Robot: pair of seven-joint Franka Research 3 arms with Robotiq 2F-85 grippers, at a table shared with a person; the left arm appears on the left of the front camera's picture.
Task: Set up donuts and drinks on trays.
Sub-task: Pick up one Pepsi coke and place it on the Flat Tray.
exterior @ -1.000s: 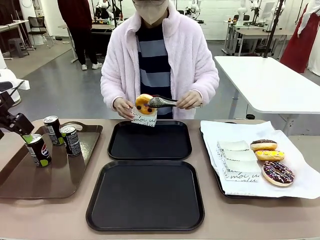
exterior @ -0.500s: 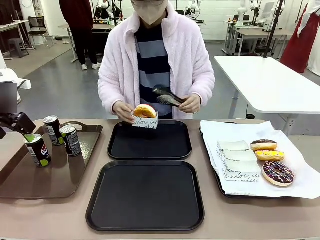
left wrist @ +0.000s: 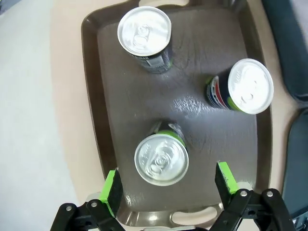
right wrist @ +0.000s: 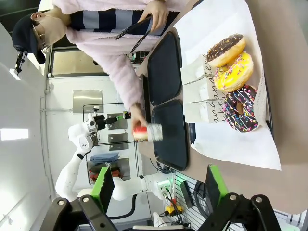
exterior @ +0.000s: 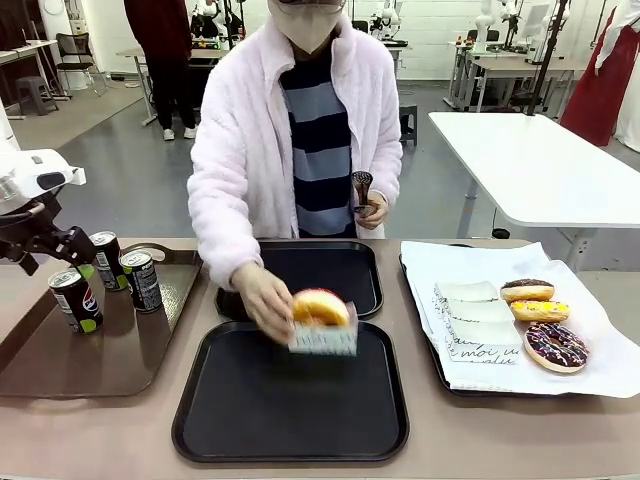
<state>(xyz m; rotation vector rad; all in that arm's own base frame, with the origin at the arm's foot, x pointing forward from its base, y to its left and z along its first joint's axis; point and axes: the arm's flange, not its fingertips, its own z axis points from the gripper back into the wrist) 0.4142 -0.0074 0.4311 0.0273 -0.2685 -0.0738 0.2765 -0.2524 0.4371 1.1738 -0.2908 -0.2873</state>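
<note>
Three soda cans (exterior: 106,262) stand upright on the brown handled tray (exterior: 120,360) at the left of the counter (exterior: 500,440), kept together as stock. The left end effector (left wrist: 169,184) hangs above the nearest can (left wrist: 161,159), jaws spread wide either side of its silver top and gripping nothing. I judge it is lined up to drop over that can. In the wrist view the other two stand at 11 and 2 o'clock of it. A second ago the fingers were higher and off to the side. Now they are lower, and the can is roughly where it was.

In the middle, the person's hand (exterior: 262,300) carries a sleeved donut (exterior: 320,305) over the near black tray (exterior: 290,410), at 12 o'clock of its centre, likely to set it down there. Half a second ago the donut was above the far rim of the far black tray (exterior: 300,285). The tongs (exterior: 361,187), then level, now point up in the other hand (exterior: 373,208), out of the way.

At the right, three donuts (exterior: 538,310) and empty sleeves (exterior: 478,320) wait on the paper-lined tray (exterior: 590,375). The right end effector (right wrist: 158,185) is wide open and empty.
</note>
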